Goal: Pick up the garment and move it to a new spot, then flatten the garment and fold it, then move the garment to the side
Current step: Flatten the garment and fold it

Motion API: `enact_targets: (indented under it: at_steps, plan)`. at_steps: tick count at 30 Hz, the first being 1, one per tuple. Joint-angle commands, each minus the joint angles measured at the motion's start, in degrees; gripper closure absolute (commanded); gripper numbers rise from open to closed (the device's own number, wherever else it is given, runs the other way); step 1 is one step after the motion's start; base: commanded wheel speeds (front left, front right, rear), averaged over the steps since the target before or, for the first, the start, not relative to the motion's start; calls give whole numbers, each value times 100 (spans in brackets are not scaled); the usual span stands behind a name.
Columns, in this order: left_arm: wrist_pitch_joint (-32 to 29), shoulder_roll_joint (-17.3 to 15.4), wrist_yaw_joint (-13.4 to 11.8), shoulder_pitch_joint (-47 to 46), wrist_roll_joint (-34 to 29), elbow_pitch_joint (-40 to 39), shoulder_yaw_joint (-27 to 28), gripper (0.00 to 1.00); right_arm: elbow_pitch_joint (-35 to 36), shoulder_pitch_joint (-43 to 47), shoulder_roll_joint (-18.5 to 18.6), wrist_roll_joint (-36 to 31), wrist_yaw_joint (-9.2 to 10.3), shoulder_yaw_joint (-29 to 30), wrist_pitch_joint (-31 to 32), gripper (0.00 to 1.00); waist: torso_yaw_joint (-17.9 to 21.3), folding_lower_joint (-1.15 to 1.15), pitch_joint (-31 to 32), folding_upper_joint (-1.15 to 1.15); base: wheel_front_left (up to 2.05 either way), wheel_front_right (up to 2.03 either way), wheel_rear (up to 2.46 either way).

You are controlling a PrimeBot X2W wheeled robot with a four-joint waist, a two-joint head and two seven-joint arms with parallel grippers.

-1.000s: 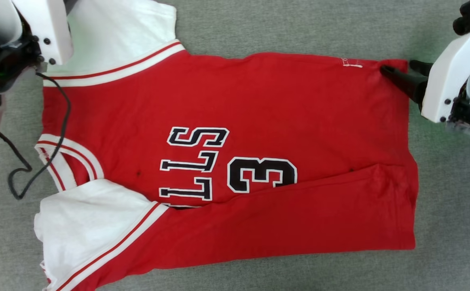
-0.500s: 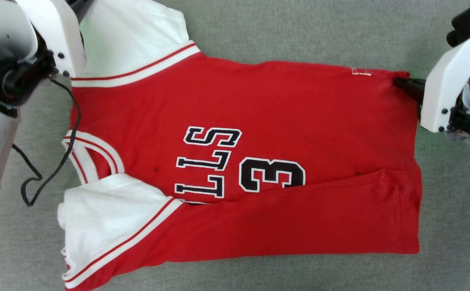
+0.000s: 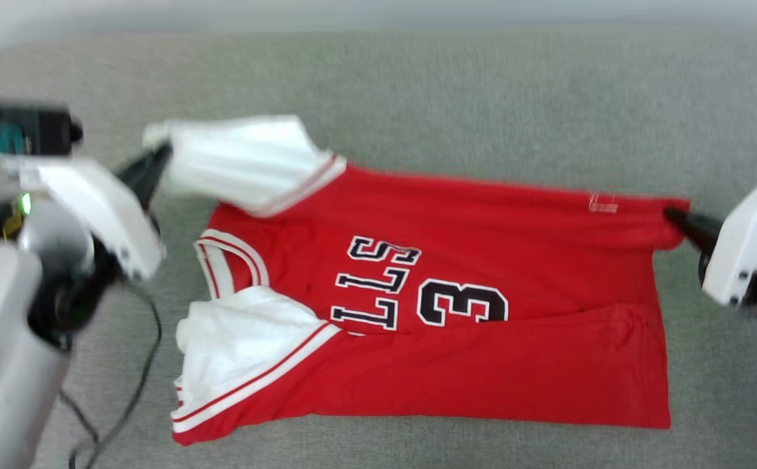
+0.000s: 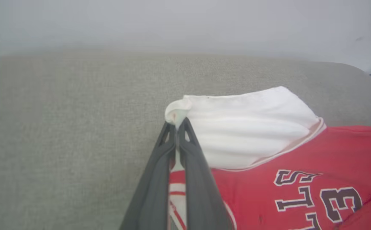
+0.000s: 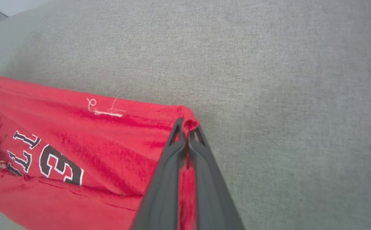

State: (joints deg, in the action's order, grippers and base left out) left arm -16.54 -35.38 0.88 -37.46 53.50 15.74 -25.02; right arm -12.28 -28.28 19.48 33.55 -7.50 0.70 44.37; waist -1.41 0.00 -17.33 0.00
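Here, a grey fabric surface [image 3: 417, 91] spreads wide. On it lies the garment [image 3: 483, 371], red, print side up, collar to the left, its near long edge already folded over. My left gripper [image 4: 176, 127] is pressed together on the far white sleeve [image 4: 246, 127]. My right gripper [image 5: 187, 127] pinches the far hem corner [image 5: 190, 120]. I judge that folding is in hand. Next, both arms should carry the far edge nearward, evenly.

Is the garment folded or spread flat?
Partly folded: one long side of the garment lies turned over its front, covering some lettering.
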Motion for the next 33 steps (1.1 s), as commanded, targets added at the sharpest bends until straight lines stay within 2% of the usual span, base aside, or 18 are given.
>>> enact_targets:
  at_steps: [1,9,15,16,17,18,19,26,33]
  plan:
    - [68,-22,-52,219,37,-72,36,100,-11,144,-2,20,2,38,-61,100,-142,0,313,0,0,0,0]
    - [379,-27,-500,2126,447,-747,108,100,-141,1167,-205,168,2,314,-589,100,-165,0,653,0,0,0,0]
    - [359,57,-689,3083,788,-1007,75,100,-277,1707,-328,190,3,396,-934,100,-64,0,679,0,0,0,0]
    - [331,84,-708,3179,831,-1036,60,100,-316,1782,-351,196,3,387,-980,88,-52,0,680,0,0,0,0]
    - [341,119,-721,3253,865,-1074,47,88,-350,1838,-384,196,3,383,-1024,51,-38,0,681,0,0,0,0]
    - [369,154,-738,3321,880,-1117,30,19,-365,1883,-423,199,2,362,-1061,0,-20,0,694,0,0,0,0]
    - [396,167,-760,3365,860,-1139,25,0,-365,1921,-438,187,2,335,-1105,0,-3,0,707,0,0,0,0]
    - [976,82,-955,3419,352,-1348,79,0,-7,2181,-359,70,2,285,-1410,0,97,0,943,0,0,0,0]
    - [1764,62,-1301,3308,-309,-1801,225,0,1008,2387,-239,-133,2,674,-1067,0,244,0,1246,0,0,0,0]
